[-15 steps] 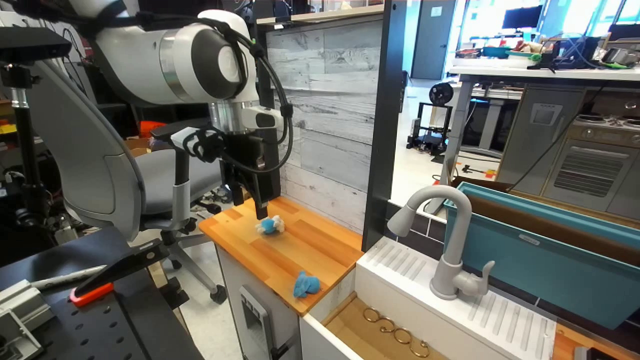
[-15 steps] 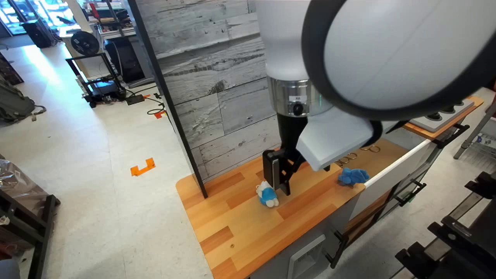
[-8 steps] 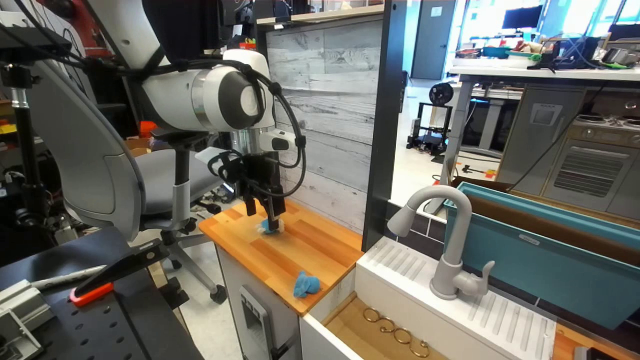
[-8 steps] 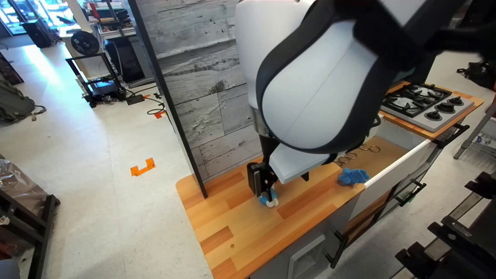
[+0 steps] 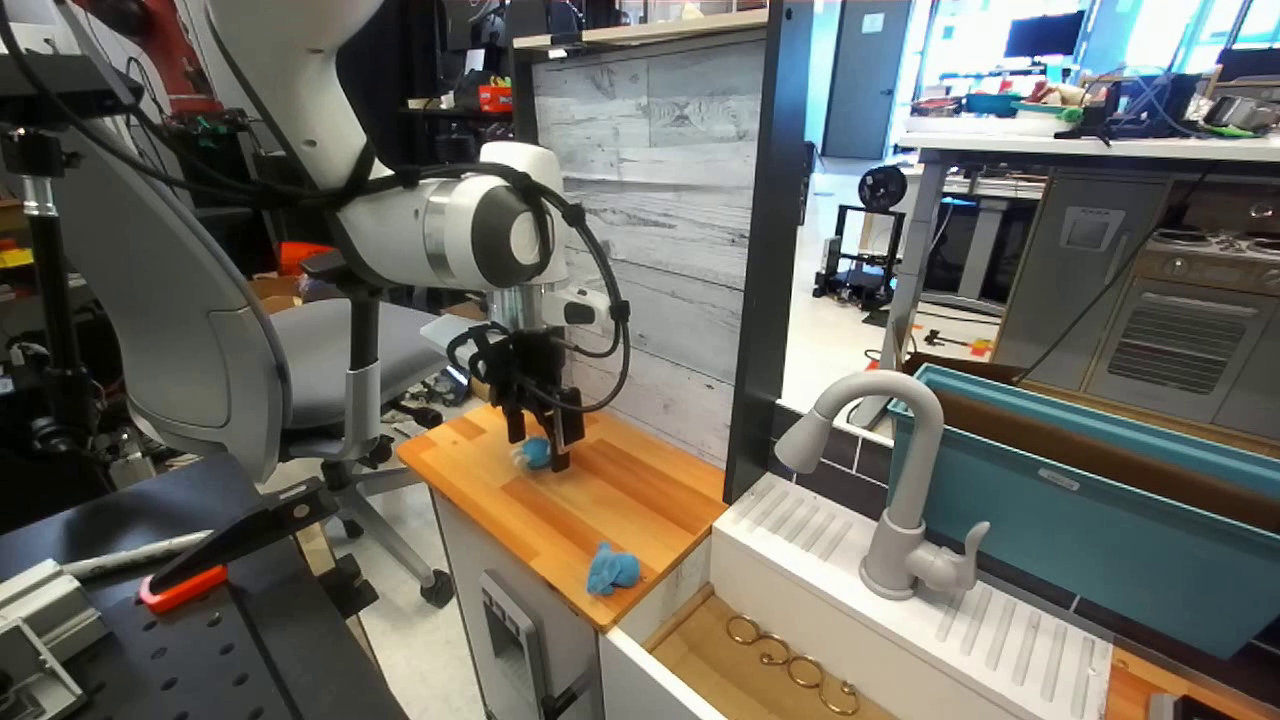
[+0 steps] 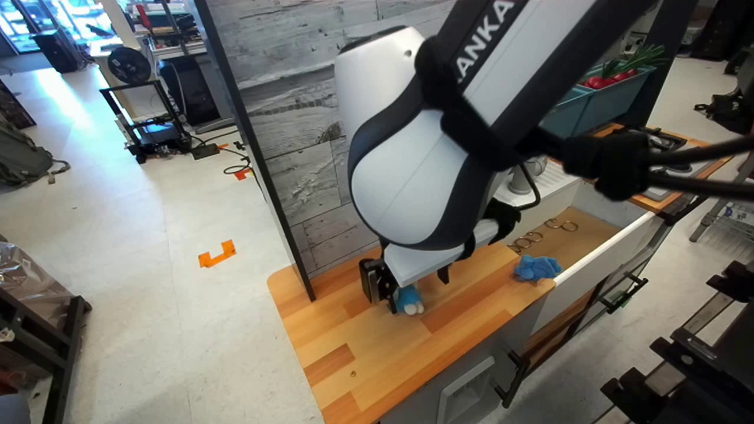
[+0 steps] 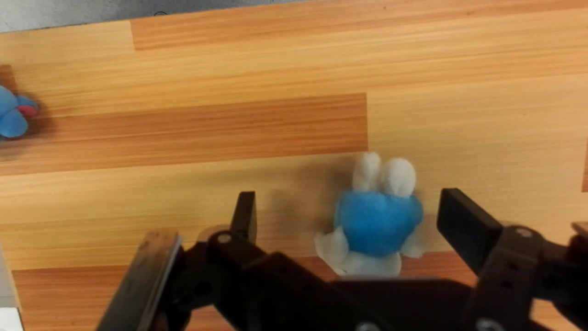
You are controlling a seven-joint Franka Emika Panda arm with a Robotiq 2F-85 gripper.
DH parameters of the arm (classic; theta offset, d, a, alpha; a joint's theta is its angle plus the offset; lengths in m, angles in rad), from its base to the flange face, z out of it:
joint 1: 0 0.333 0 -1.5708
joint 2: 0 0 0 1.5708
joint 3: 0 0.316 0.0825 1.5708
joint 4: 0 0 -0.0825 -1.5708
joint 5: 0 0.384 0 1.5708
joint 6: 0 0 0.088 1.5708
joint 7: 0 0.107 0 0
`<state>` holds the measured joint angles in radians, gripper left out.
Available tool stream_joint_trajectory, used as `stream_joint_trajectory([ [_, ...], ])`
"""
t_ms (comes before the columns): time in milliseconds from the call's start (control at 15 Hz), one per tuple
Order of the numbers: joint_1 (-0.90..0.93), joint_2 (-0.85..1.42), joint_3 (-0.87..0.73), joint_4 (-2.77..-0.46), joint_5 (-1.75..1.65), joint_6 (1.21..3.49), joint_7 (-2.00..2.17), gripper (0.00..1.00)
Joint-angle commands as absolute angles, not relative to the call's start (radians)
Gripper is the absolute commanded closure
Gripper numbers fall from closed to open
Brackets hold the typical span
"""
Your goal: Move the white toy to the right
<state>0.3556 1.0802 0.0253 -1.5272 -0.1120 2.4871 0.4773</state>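
Observation:
The white toy, with white limbs and a blue body, lies on the wooden counter in both exterior views (image 5: 536, 454) (image 6: 408, 299). In the wrist view the white toy (image 7: 379, 224) lies between the open fingers, nearer the right one, with a gap on each side. My gripper (image 7: 348, 198) is open and low over the counter, its fingers on either side of the toy. It also shows in both exterior views (image 5: 538, 452) (image 6: 419, 295), where the arm or fingers hide part of the toy.
A saturated blue toy (image 5: 612, 570) lies near the counter's sink-side corner. It also shows at the left edge of the wrist view (image 7: 11, 112). A wood-pattern wall panel (image 5: 650, 220) stands behind the counter (image 5: 640, 490). The sink with gold rings (image 5: 790, 663) and the grey faucet (image 5: 910, 480) adjoin it.
My gripper has come down from above the toy until its fingers stand on either side of it. It stays open. The two toys lie about where they were.

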Motion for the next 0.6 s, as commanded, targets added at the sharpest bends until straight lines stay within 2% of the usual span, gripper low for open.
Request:
stream_joint_trajectory([
  [0, 0.366, 1.16, 0.026, -1.398, -0.076, 2.424, 0.433, 0.25],
  [67, 0.367, 1.173, 0.027, -1.377, -0.078, 2.414, 0.426, 0.26],
  [533, 0.371, 1.205, 0.049, -1.295, -0.086, 2.349, 0.361, 0.8],
])
